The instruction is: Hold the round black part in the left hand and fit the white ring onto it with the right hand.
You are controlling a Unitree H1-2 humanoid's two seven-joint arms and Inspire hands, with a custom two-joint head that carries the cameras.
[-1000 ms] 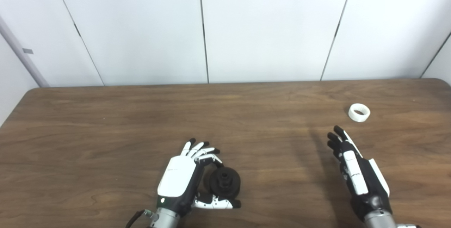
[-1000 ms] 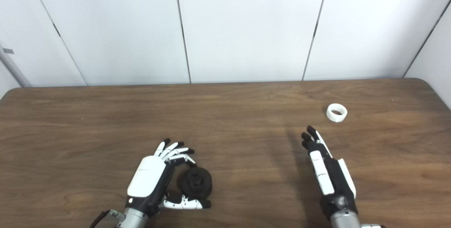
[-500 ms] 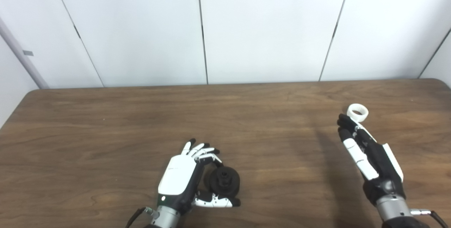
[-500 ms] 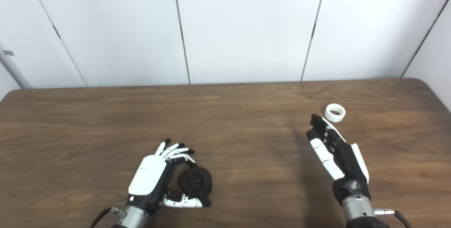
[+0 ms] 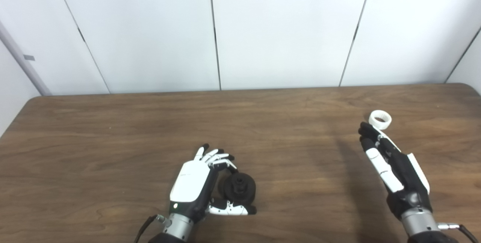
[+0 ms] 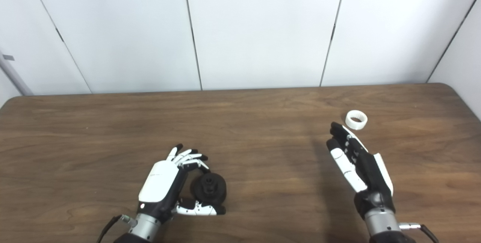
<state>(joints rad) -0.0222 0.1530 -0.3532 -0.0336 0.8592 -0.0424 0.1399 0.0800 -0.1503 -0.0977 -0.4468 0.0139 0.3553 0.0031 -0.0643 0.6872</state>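
The table (image 5: 112, 130) is dark brown wood with a flowing grain and a smooth, faintly satin top. Behind it, across the upper frame, the wall panels (image 5: 285, 29) look smooth, matt and white. The left hand (image 5: 193, 186) and right hand (image 5: 391, 164) wear glossy white plastic shells over matt black parts, with brushed metal at the wrists. The round black part (image 5: 239, 188) looks matt, like plastic. The white ring (image 5: 380, 119) is matt white, seemingly plastic.

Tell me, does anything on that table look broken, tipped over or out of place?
Nothing stands out. The round black part is held in the left hand, between its thumb and fingers. The white ring lies intact near the table's right side, just beyond the open right hand. Nothing looks spilled or damaged.
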